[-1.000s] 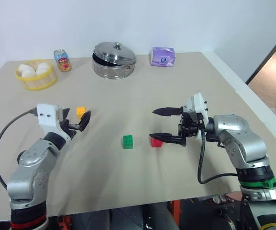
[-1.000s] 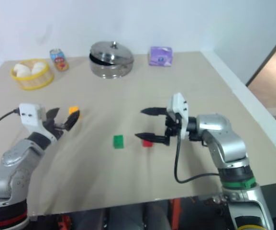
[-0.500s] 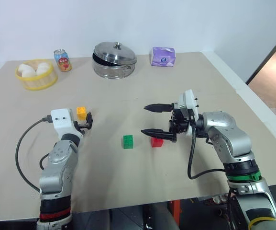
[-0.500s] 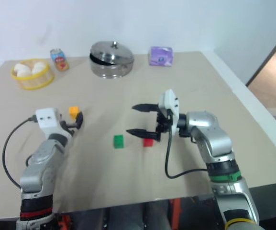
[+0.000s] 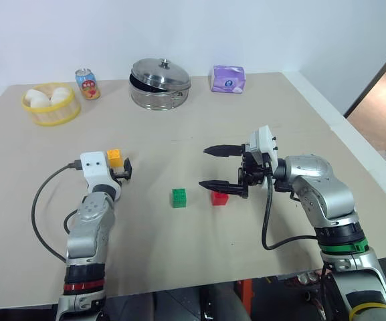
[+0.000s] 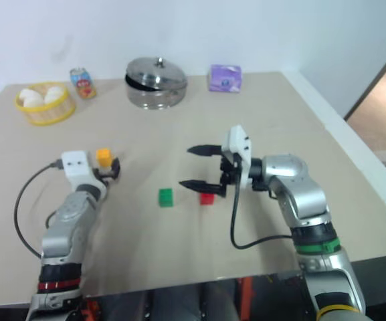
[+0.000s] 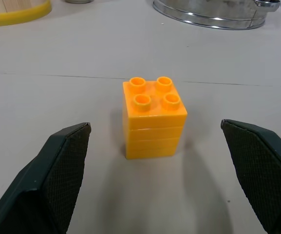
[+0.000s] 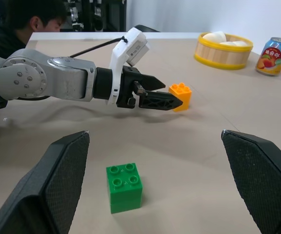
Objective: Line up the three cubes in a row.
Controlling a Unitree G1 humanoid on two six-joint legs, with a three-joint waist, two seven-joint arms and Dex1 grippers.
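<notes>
The yellow-orange cube [image 7: 154, 117] stands on the table between the two wide-apart fingers of my left gripper [image 5: 120, 171], which is open and touches neither side of it. The green cube [image 5: 178, 198] rests near the table's middle. The red cube [image 5: 219, 198] lies just right of it, partly behind the lower finger of my right gripper [image 5: 204, 167]. That gripper is open, points left and hovers well above the table, holding nothing.
At the back stand a steel pot [image 5: 160, 83], a soda can [image 5: 87, 83], a yellow basket [image 5: 51, 114] of white buns and a purple tissue pack [image 5: 228, 78]. The table's right edge [image 5: 353, 144] runs close to my right arm. A person [image 8: 23, 19] sits beyond the left side.
My left arm has swung inward and reached forward, bringing its open fingers around the yellow-orange cube. The right gripper has barely shifted, and the cubes have not moved.
</notes>
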